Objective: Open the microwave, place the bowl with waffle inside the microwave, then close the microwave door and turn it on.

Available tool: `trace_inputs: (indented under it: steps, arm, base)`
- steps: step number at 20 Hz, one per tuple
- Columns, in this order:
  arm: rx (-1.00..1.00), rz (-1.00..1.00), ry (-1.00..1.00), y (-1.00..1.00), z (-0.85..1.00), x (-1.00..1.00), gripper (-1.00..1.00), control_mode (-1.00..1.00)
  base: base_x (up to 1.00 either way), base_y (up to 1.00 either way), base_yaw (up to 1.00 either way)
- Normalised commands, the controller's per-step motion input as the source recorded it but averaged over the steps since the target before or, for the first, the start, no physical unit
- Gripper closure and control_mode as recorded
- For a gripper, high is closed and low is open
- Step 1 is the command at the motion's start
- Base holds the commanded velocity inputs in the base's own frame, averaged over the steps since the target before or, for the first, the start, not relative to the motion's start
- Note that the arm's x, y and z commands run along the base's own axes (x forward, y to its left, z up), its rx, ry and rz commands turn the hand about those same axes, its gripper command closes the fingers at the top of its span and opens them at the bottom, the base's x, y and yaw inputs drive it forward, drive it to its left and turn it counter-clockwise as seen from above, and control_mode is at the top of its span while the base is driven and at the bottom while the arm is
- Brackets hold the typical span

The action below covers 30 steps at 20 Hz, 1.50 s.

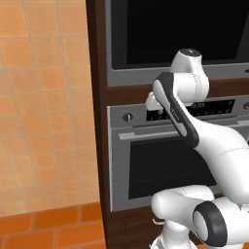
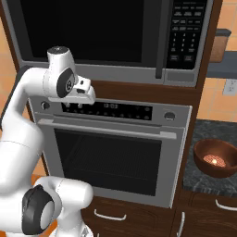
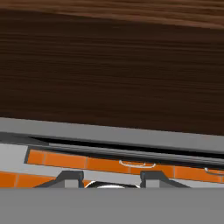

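The arm's wrist sits before the oven (image 2: 111, 152) control strip. The gripper (image 3: 109, 178) shows two fingertips moderately apart, holding nothing. Above, the microwave (image 2: 106, 37) faces forward, long axis horizontal, its door (image 2: 83, 30) shut, top cropped. Rightward, the bowl (image 2: 215, 158) holding the waffle (image 2: 215, 160) rests on the dark counter (image 2: 208, 134).

**Stuff around the wall unit**

Silver oven (image 2: 111, 152) sits in the dark wood cabinet (image 1: 98, 97), knob and button panel above a mesh window. Orange tiled wall (image 1: 44, 107) to the left, dark speckled counter (image 2: 217, 134) on the right, wall outlet (image 2: 230, 86) above it.
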Motion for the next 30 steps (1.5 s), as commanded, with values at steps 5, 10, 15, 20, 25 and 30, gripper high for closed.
trace_inputs:
  steps: [5, 10, 15, 20, 25, 30]
  arm:
    - [-0.04, 0.01, 0.0, 0.08, -0.21, -0.06, -1.0, -1.0]
    - [0.03, 0.0, -0.07, -0.43, -0.46, -0.6, -1.0, -1.0]
    - [0.09, 0.01, -0.32, -0.65, 0.02, -0.51, -1.0, -1.0]
    - [0.0, 0.05, -0.25, -0.27, 0.31, -0.06, -1.0, -1.0]
    - [0.0, 0.06, -0.24, -0.04, 0.54, 0.0, -1.0, -1.0]
    - [0.0, 0.01, -0.27, 0.0, 0.7, 0.0, -1.0, -1.0]
  base:
    - [0.0, 0.0, 0.0]
    - [0.0, 0.0, 0.0]
    - [0.0, 0.0, 0.0]
    - [0.0, 0.0, 0.0]
    - [0.0, 0.0, 0.0]
    - [0.0, 0.0, 0.0]
